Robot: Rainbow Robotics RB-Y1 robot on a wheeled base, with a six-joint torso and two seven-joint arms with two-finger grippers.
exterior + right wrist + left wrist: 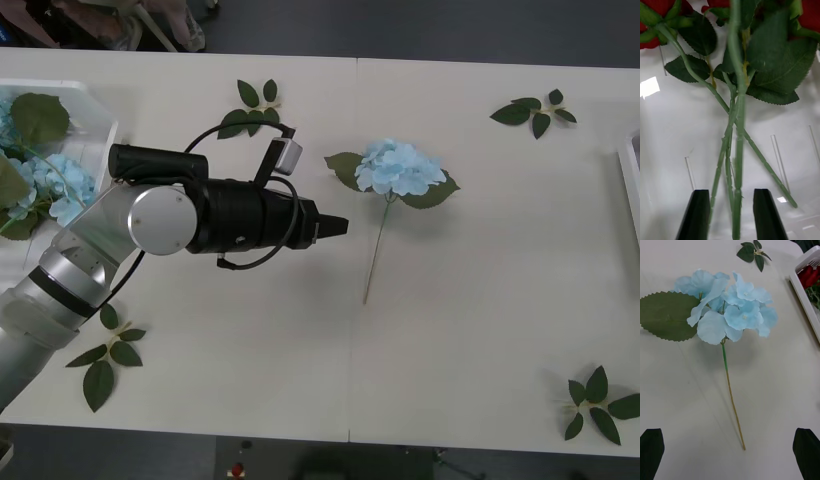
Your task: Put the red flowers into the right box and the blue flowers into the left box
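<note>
On the pale table (480, 300) one pale-blue artificial hydrangea head on a long thin green stem (400, 168) lies near the middle, its fluffy cluster toward the far side, large green leaves at both flanks, and its stem running back toward the robot. The left gripper (340, 226), black-fingered at the end of a black and silver arm, hovers just to the left of that stem, apart from it. In the left wrist view its fingers (651, 450) sit at the two corners, jaws spread wide, with the flower's stem end lying on the table between and ahead of them, untouched. More pale-blue hydrangea heads (62, 185) with green leaves already lie in the white shallow plastic tray at the table's left edge (95, 120). The white rim of the other shallow box (630, 185) shows at the table's right edge. In the right wrist view the right gripper (732, 210) points at the white slotted floor of that box (670, 157), where the deep-red artificial roses on thin green stems (739, 150) lie crossed. One stem runs down between the black fingers, which stand parted, probably without pinching it, though the contact is hard to judge. Loose green leaf sprigs (250, 108) lie scattered about the table.
</note>
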